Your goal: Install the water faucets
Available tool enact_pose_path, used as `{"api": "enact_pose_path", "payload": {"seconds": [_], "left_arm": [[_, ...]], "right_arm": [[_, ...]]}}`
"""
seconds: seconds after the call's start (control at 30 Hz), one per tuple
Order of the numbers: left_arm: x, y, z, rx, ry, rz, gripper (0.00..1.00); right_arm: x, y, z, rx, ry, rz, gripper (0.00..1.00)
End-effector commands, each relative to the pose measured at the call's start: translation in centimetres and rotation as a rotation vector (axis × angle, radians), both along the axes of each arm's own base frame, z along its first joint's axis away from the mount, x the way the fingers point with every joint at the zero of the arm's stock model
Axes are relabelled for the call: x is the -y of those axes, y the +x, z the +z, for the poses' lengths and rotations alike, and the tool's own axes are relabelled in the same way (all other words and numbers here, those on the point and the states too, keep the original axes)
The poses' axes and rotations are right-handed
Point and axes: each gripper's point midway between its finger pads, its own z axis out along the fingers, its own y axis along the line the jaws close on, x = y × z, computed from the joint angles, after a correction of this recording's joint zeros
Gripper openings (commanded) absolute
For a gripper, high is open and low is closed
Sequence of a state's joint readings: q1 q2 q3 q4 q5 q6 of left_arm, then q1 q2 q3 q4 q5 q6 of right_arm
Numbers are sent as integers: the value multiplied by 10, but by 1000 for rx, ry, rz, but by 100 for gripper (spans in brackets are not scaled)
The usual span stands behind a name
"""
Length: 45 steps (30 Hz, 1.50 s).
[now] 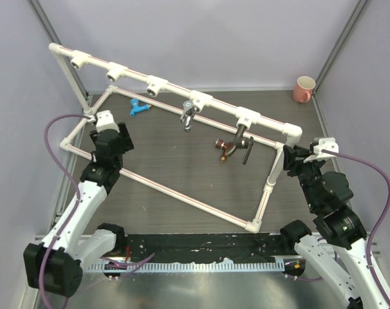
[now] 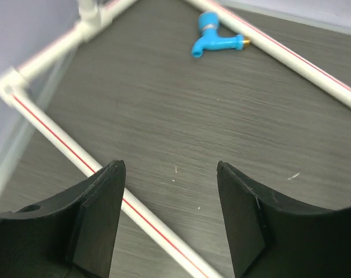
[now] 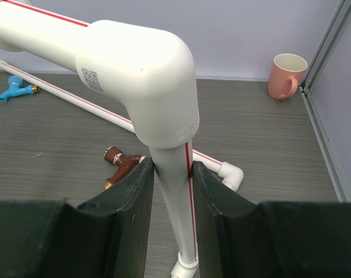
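The blue-handled faucet [image 1: 139, 108] lies on the table at the back left, also in the left wrist view [image 2: 216, 40]. The silver faucet [image 1: 187, 116] hangs at a tee socket on the raised white pipe [image 1: 176, 90]. The dark grey lever faucet [image 1: 244, 143] hangs at the socket to its right. The copper faucet [image 1: 222, 149] lies on the table beside it, also in the right wrist view [image 3: 119, 163]. My left gripper [image 2: 168, 168] is open and empty above a floor pipe [image 2: 59, 136]. My right gripper [image 3: 171, 165] is shut on the upright pipe [image 3: 174, 174] under the corner elbow [image 3: 146, 69].
The white pipe frame with red stripes [image 1: 182, 193] lies across the table, with several open tee sockets along its raised back rail. A pink mug [image 1: 304, 89] stands at the back right corner, also seen from the right wrist [image 3: 286, 75]. Purple cables loop beside both arms.
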<state>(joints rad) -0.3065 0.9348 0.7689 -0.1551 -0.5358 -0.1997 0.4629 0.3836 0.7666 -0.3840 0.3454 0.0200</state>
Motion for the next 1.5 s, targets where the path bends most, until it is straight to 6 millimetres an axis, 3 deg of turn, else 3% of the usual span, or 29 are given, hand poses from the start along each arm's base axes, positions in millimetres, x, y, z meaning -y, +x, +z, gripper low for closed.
{"api": "enact_pose_path", "payload": {"seconds": [0.0, 0.07, 0.13, 0.2, 0.23, 0.33, 0.4, 0.43, 0.47, 0.57, 0.6, 0.67, 0.7, 0.73, 0.77, 0.8, 0.83, 1.03, 1.17, 1.2, 1.27, 1.47], "left_arm": [[-13, 29, -31, 5, -463, 96, 69], [-30, 49, -30, 47, -576, 120, 70], [-43, 69, -54, -4, -611, 152, 74], [-44, 94, -52, 0, -650, 125, 76], [-51, 110, -68, -33, -666, 141, 76], [-53, 140, -77, -28, -692, 112, 77], [-59, 164, -88, -20, -686, 121, 80], [-61, 175, -83, 3, -683, 114, 82], [-65, 186, -96, 5, -682, 124, 83], [-70, 214, -91, 64, -678, 109, 86], [-70, 222, -106, 44, -684, 116, 87], [-72, 242, -101, 72, -689, 105, 88], [-73, 249, -120, 48, -694, 115, 88], [-74, 262, -109, 84, -697, 105, 88], [-74, 268, -111, 89, -698, 102, 88], [-73, 275, -129, 66, -698, 107, 88], [-74, 286, -121, 91, -695, 97, 88], [-60, 319, -149, 50, -689, 67, 83], [-45, 329, -167, 2, -682, 44, 80], [-39, 334, -163, 2, -682, 31, 80], [-33, 334, -180, -39, -686, 29, 78], [-16, 330, -191, -91, -699, 15, 67]], "right_arm": [[-42, -12, -9, -33, 52, 224, 28], [-43, -13, -9, -25, 56, 227, 28], [-43, -14, -9, -14, 57, 234, 29], [-43, -15, -8, 1, 59, 240, 31], [-43, -17, -7, 13, 60, 242, 32], [-38, -17, -6, 31, 63, 222, 38], [-34, -19, -2, 60, 67, 209, 45], [-31, -18, -3, 63, 67, 192, 48], [-29, -19, -2, 76, 67, 184, 55], [-22, -19, -2, 100, 66, 153, 68], [-19, -20, 0, 116, 71, 143, 70], [-15, -19, -1, 129, 74, 118, 71], [-13, -21, 0, 138, 74, 111, 72], [-12, -20, -1, 142, 73, 107, 72], [-11, -20, 0, 146, 74, 100, 72], [-10, -20, 0, 149, 73, 95, 72], [-11, -19, -3, 144, 70, 97, 71], [-14, -14, -7, 121, 55, 101, 72], [-14, -13, -9, 116, 49, 97, 71], [-13, -13, -9, 116, 50, 94, 71], [-13, -13, -9, 118, 49, 92, 71], [-14, -13, -9, 117, 46, 96, 71]]}}
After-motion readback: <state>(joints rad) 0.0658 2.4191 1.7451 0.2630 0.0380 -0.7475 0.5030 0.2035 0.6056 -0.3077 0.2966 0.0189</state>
